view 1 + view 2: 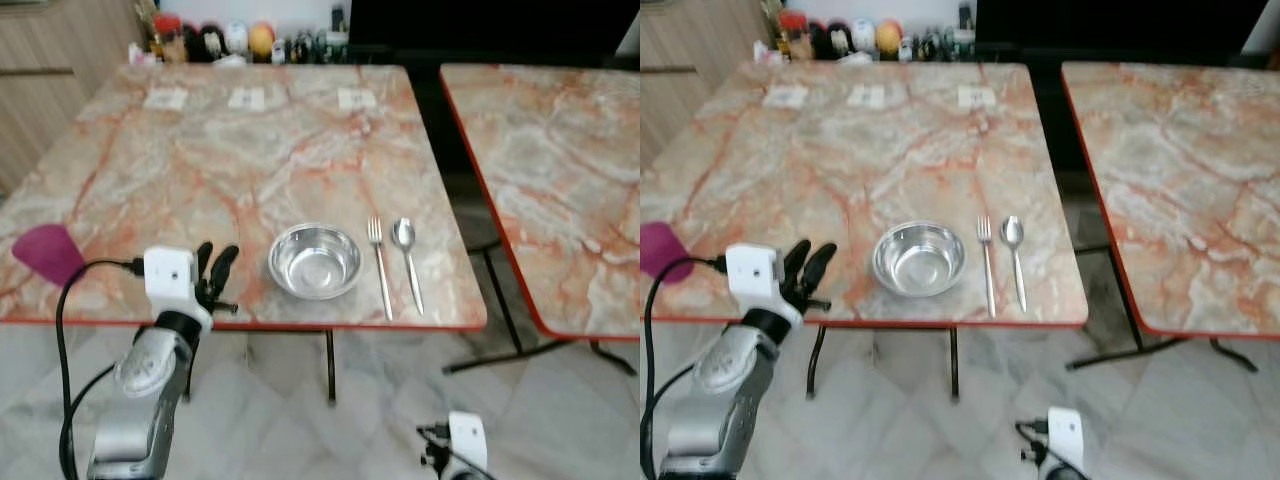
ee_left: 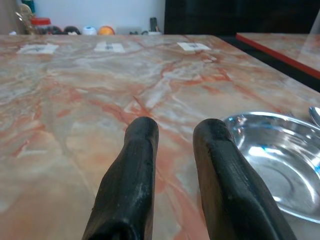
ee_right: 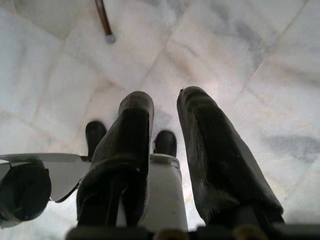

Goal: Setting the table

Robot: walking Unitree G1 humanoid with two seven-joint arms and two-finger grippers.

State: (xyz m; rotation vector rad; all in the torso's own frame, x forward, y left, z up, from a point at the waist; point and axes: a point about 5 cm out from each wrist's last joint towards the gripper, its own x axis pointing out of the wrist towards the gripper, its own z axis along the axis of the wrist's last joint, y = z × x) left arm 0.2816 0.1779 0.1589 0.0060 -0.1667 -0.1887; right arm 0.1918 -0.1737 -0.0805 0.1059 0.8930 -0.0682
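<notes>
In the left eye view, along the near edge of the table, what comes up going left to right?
Magenta plastic piece → left hand with black fingers → round shiny steel bowl → steel fork → steel spoon.

The left arm [image 1: 140, 400] was made of shiny silver metal with rounded parts. A white box [image 1: 168, 275] was fixed at its wrist, and a black cable [image 1: 66, 330] was looped out from it. The left pincer [image 1: 216, 262] was made of two long black fingers [image 2: 131, 185] with a rough skin. The right pincer [image 3: 165, 145] was black too, and another white box [image 1: 466, 440] was fitted by it.
</notes>
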